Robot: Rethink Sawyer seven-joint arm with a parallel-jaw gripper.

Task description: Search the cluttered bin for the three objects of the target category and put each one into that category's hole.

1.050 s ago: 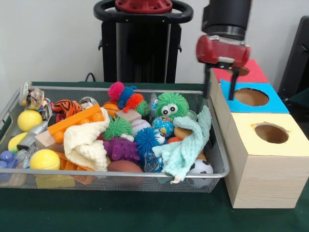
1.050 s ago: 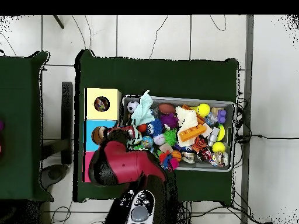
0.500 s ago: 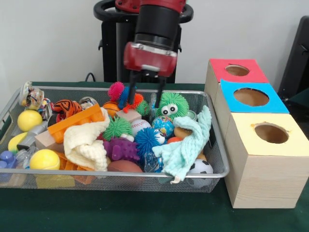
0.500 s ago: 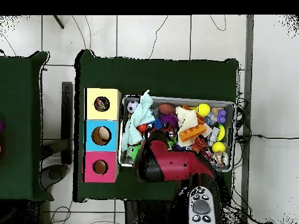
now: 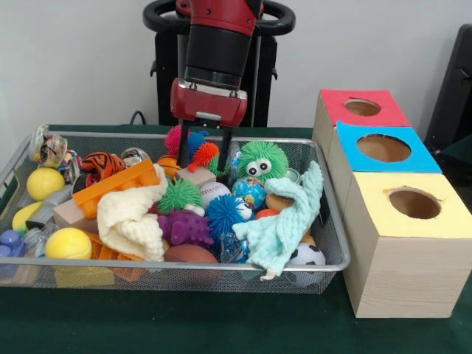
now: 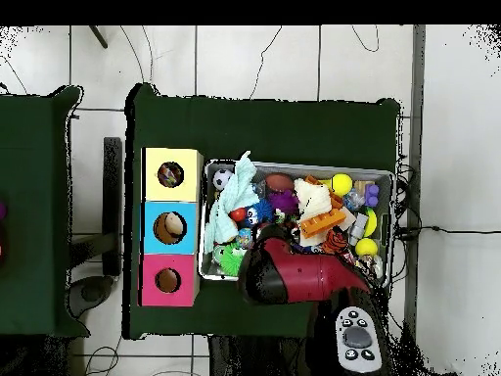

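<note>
Gripper (image 5: 203, 150), fingers apart and empty, has swung from over the blue box (image 5: 383, 149) back across the bin (image 5: 335, 254), now hanging above the spiky balls (image 5: 193, 150) at its rear, probably seeking another target.

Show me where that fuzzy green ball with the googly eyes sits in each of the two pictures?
Front view: the fuzzy green ball sits at the bin's back rim, right of middle, just right of the gripper.
Overhead view: the green ball lies in the bin's lower left corner, beside the red arm.
Shared landmark: the pale blue cloth, lying at the bin end nearest the three boxes.
</note>
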